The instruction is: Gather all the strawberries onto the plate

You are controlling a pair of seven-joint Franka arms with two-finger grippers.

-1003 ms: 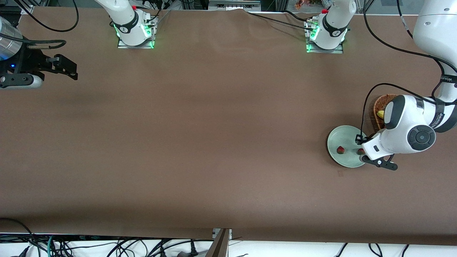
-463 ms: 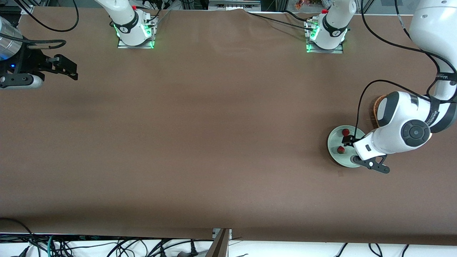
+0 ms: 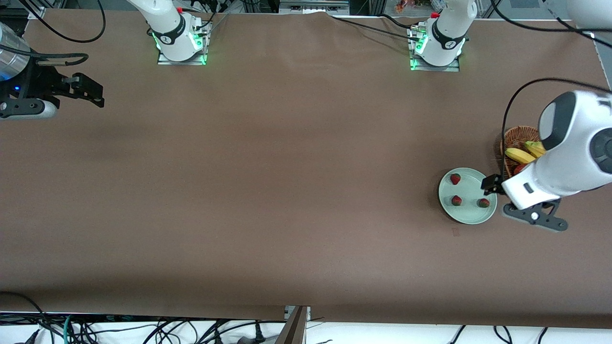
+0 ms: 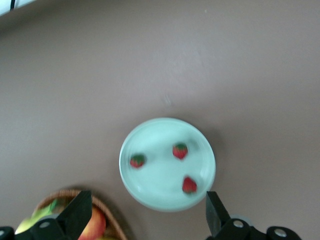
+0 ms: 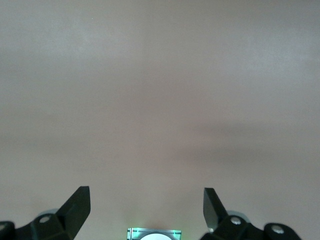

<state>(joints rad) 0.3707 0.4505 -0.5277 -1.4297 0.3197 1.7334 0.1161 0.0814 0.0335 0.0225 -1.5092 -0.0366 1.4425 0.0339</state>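
Three strawberries lie apart on the mint-green plate (image 3: 471, 191): one (image 3: 455, 178) toward the bases, one (image 3: 456, 200) in the middle, one (image 3: 484, 203) toward the basket. The left wrist view looks down on the same plate (image 4: 160, 180) and its berries (image 4: 137, 160), (image 4: 180, 150), (image 4: 189, 185). My left gripper (image 3: 492, 184) hangs open and empty in the air over the plate's rim beside the basket, and its wrist view shows the left gripper (image 4: 146, 202) with jaws wide apart. My right gripper (image 3: 95, 93) waits open at the right arm's end; the right gripper (image 5: 146, 197) holds nothing.
A brown wicker basket (image 3: 511, 138) stands beside the plate toward the left arm's end, partly under the left arm. It holds bananas (image 3: 521, 155) and a red-yellow apple (image 4: 92, 225). The left arm's base (image 3: 437, 48) and right arm's base (image 3: 179, 43) stand farthest from the camera.
The left gripper opened over the plate and left a strawberry there. It then rose and drew back toward the basket, uncovering all three berries. The right arm has not moved.
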